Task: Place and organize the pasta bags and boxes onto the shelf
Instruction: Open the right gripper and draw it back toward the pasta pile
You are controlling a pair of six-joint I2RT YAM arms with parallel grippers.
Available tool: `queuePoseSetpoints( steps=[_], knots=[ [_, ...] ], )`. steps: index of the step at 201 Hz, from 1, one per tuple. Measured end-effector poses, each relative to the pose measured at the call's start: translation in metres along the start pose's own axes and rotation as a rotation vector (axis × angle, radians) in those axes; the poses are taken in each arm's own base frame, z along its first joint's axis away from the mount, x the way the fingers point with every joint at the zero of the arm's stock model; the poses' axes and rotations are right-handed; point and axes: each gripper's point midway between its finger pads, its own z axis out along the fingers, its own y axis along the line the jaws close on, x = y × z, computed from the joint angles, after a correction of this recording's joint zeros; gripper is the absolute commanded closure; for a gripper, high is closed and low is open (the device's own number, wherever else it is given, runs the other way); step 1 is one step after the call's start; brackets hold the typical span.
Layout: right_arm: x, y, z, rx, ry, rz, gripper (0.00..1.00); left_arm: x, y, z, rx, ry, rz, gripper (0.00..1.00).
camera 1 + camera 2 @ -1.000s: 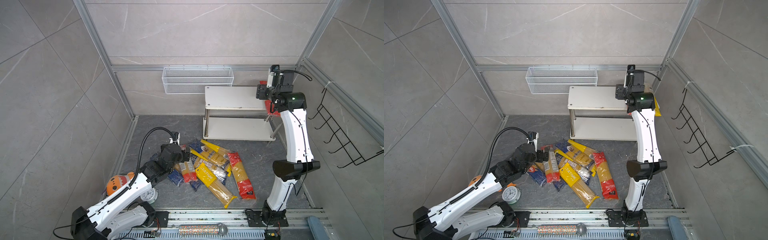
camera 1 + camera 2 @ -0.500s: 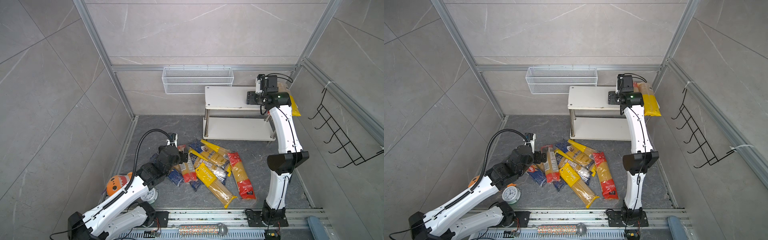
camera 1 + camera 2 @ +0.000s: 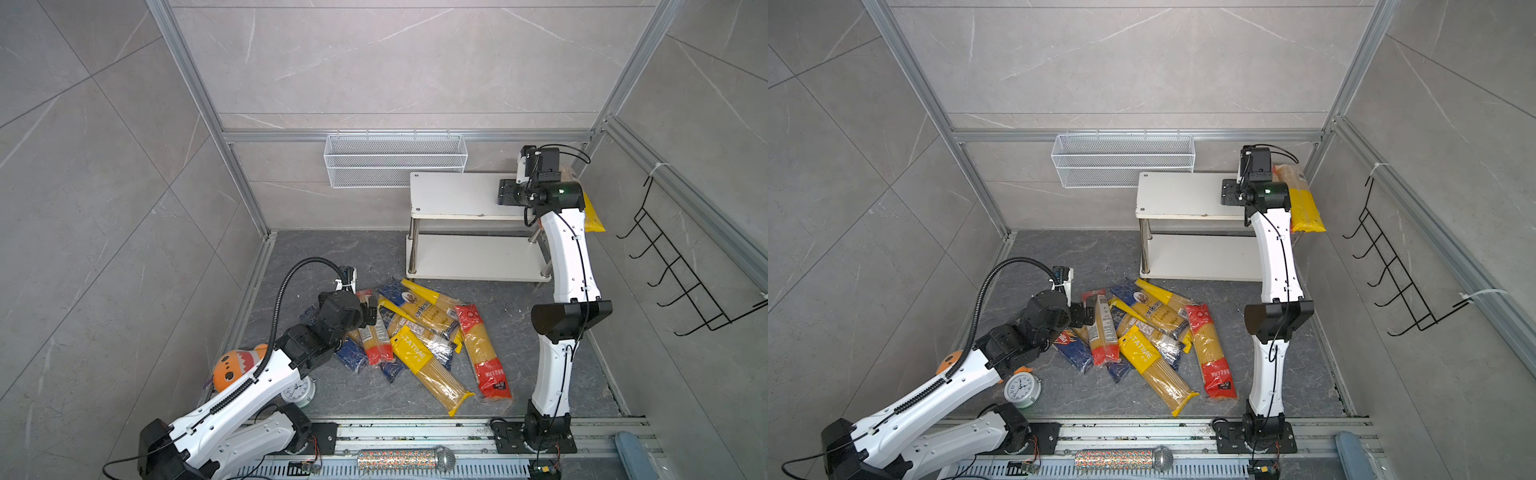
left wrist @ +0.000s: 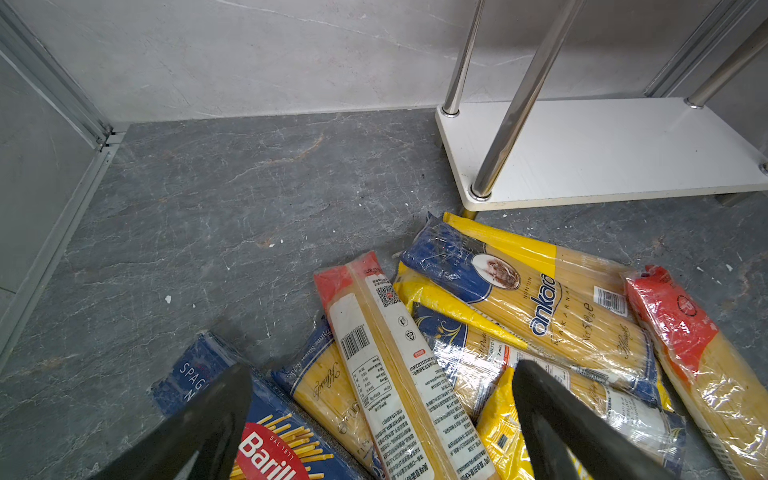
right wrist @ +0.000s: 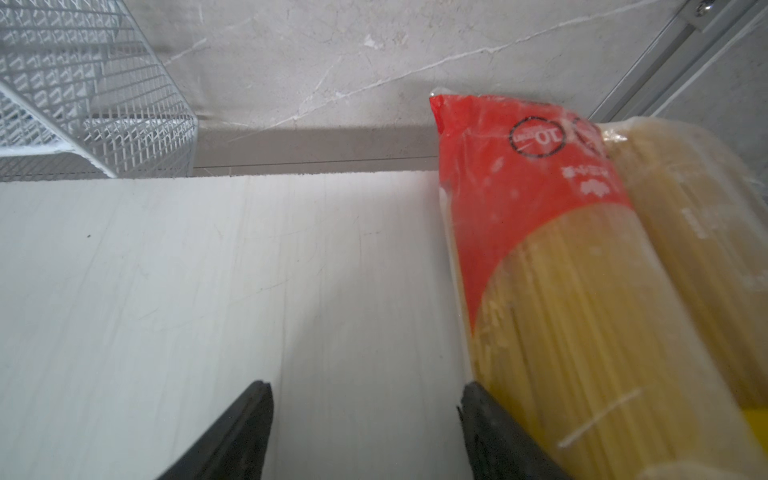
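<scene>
Several pasta bags lie heaped on the floor in both top views, among them a yellow bag (image 3: 428, 365), a red-ended bag (image 3: 482, 349) and the blue Barilla box (image 4: 270, 440). My left gripper (image 4: 382, 370) hangs open over the pile, with a narrow red-ended pack (image 4: 395, 353) below the gap between its fingers. On the right end of the shelf's top board (image 3: 453, 195) lie a red-ended bag (image 5: 540, 232) and a pale yellow bag (image 5: 698, 249). My right gripper (image 5: 365, 386) stands open over bare board beside them, with one finger close along the red-ended bag.
A white wire mesh basket (image 3: 395, 160) hangs on the back wall left of the shelf. A black hook rack (image 3: 681, 266) sticks out from the right wall. An orange plush toy (image 3: 235, 365) and an alarm clock (image 3: 1022, 388) sit by the left arm's base.
My right gripper has shifted left along the top board, but is still right beside the bags at its right end. The left arm has barely moved over the pile.
</scene>
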Motion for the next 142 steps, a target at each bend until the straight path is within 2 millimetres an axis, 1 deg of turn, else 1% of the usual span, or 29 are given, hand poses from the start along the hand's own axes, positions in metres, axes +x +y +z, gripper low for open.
queuePoseSetpoints(
  steps=[20, 32, 35, 36, 37, 39, 53, 68, 86, 98, 107, 125, 132, 142],
  knots=[
    [0.000, 0.004, -0.001, -0.017, 0.001, -0.002, 0.23, 0.003, 0.000, 0.002, -0.004, 0.011, 0.006, 0.00],
    [0.003, 0.009, -0.004, -0.027, 0.009, -0.010, 0.21, 0.004, 0.001, 0.002, -0.006, 0.016, 0.008, 0.00],
    [0.003, 0.011, -0.005, -0.029, 0.011, -0.012, 0.19, 0.004, 0.001, 0.001, -0.006, 0.016, 0.009, 0.00],
    [0.004, 0.012, -0.006, -0.030, 0.012, -0.014, 0.08, 0.004, 0.001, 0.001, -0.006, 0.017, 0.009, 0.00],
    [0.004, 0.012, -0.006, -0.031, 0.013, -0.015, 0.04, 0.004, 0.001, 0.001, -0.006, 0.017, 0.009, 0.00],
    [0.005, 0.013, -0.007, -0.033, 0.016, -0.017, 0.01, 0.004, 0.001, 0.001, -0.006, 0.017, 0.009, 0.00],
    [0.011, 0.027, -0.017, -0.048, 0.022, -0.040, 0.00, 0.002, 0.001, 0.000, -0.007, 0.018, 0.009, 0.00],
    [0.019, 0.048, -0.037, -0.068, 0.020, -0.079, 0.00, 0.000, 0.002, -0.003, -0.006, 0.013, 0.007, 0.00],
    [0.033, 0.082, -0.072, -0.128, -0.006, -0.129, 0.00, -0.004, 0.004, -0.010, -0.001, -0.002, -0.001, 0.00],
    [0.041, 0.098, -0.096, -0.182, -0.027, -0.143, 0.00, -0.008, 0.007, -0.017, 0.003, -0.019, -0.011, 0.00],
    [0.049, 0.105, -0.113, -0.221, -0.043, -0.141, 0.03, -0.010, 0.009, -0.022, 0.006, -0.031, -0.021, 0.00],
    [0.068, 0.110, -0.143, -0.283, -0.057, -0.123, 0.07, -0.014, 0.015, -0.034, 0.009, -0.055, -0.042, 0.00],
    [0.077, 0.113, -0.150, -0.302, -0.055, -0.120, 0.08, -0.015, 0.016, -0.037, 0.010, -0.061, -0.050, 0.00],
    [0.096, 0.119, -0.158, -0.333, -0.031, -0.121, 0.09, -0.016, 0.019, -0.041, 0.010, -0.068, -0.060, 0.00]
  ],
)
